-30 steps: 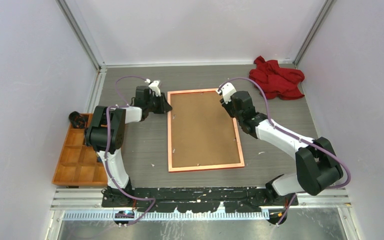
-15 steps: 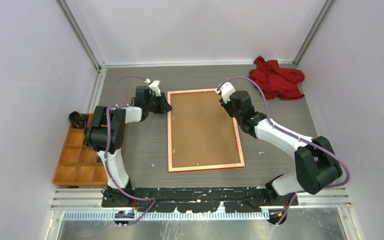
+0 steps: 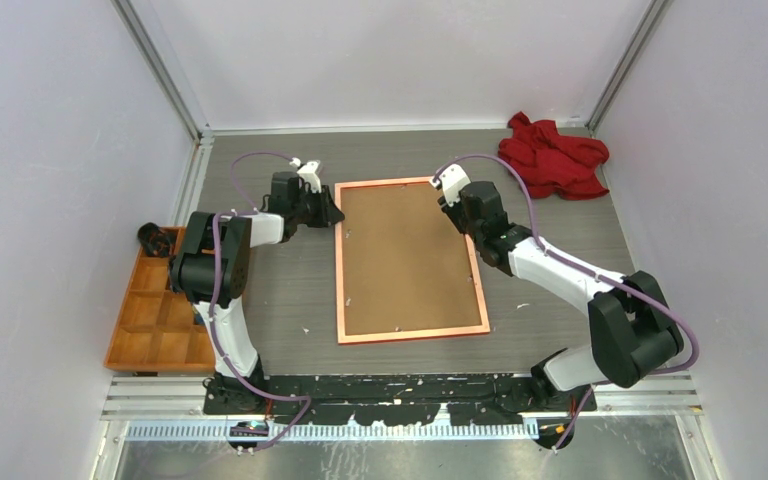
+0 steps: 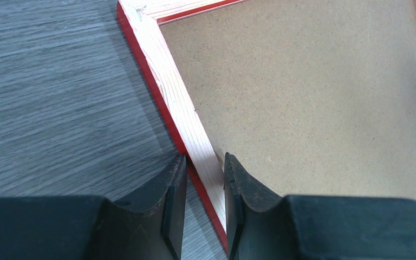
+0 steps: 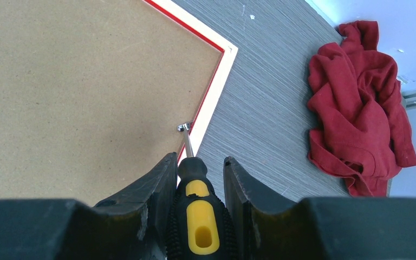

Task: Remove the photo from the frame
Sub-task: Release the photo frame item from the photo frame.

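The red frame lies face down on the grey table, its pale back rim up and the brown backing board filling it. The photo is hidden under the board. My left gripper is shut on the frame's left rail near the far corner, one finger outside and the other on the board side. My right gripper is shut on a black-and-yellow screwdriver. The screwdriver's tip touches a small metal tab on the right rail.
A crumpled red cloth lies at the far right corner. An orange compartment tray sits at the left edge, with a dark object at its far end. Walls close in on three sides.
The right wrist has stayed still at the right rail with the screwdriver. The left arm and the frame have not moved.
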Available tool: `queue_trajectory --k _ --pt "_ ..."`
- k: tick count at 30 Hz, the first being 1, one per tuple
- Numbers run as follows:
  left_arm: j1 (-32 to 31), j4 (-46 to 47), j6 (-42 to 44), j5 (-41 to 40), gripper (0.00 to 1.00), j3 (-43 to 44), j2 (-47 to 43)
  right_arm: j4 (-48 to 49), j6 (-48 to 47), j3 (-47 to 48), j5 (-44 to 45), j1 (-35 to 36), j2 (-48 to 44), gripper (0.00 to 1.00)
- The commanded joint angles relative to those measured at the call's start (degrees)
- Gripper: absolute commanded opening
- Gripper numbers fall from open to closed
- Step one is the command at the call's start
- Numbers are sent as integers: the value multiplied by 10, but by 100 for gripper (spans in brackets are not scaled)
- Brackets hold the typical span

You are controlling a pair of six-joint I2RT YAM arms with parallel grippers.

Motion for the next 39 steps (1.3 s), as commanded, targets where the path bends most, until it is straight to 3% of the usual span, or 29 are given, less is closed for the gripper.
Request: queue_trajectory --k 1,22,29,39 --pt "1 -8 16 33 21 -8 -14 3 -10 13 32 -6 20 1" --pt "1 -9 14 26 22 -8 -13 2 -31 -3 -5 -6 6 1" --pt "-14 -17 25 -9 16 -6 -16 0 -32 -5 -10 -7 -1 1" --pt "-22 -20 34 -24 15 -7 -19 2 -39 -12 -19 -10 -5 1"
